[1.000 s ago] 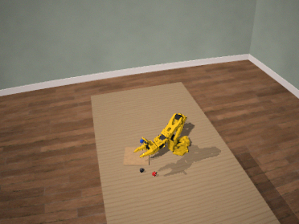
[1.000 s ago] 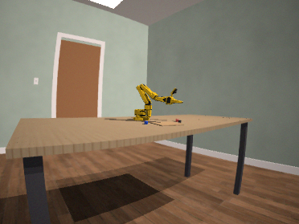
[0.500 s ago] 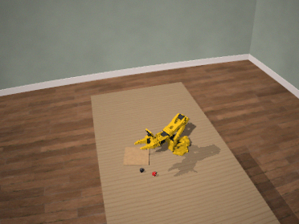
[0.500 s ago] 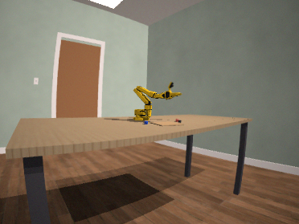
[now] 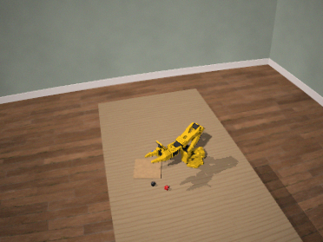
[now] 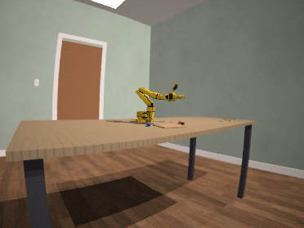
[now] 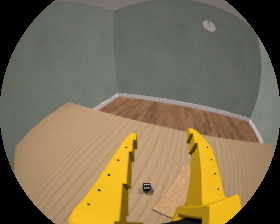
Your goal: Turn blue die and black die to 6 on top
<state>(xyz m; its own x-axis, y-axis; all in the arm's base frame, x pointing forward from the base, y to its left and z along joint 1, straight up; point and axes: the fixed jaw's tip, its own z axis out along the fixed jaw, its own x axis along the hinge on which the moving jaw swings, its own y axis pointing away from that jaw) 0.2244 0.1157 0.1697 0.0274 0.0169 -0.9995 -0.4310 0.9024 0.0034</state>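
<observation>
My gripper [image 5: 148, 159] [image 6: 181, 91] [image 7: 162, 132] is open and empty, raised well above the table, its fingers pointing nearly level. The thin square mat [image 5: 145, 169] [image 6: 169, 127] [image 7: 172, 195] lies flat. The black die [image 5: 153, 184] [image 7: 146, 186] lies on the table just off the mat's edge; white pips show, too small to read surely. The red die [image 5: 167, 187] [image 6: 180, 122] lies on the table near the black die, off the mat; its top face is unreadable. The blue die [image 6: 148, 124] is on the table beside the mat, hidden behind the gripper in the top view.
The yellow arm's base [image 5: 195, 158] [image 6: 145, 117] stands on the wooden table [image 5: 130, 118] [image 6: 73, 133] [image 7: 60, 150], to the right of the mat in the top view. The arm's shadow falls on the table beside the base.
</observation>
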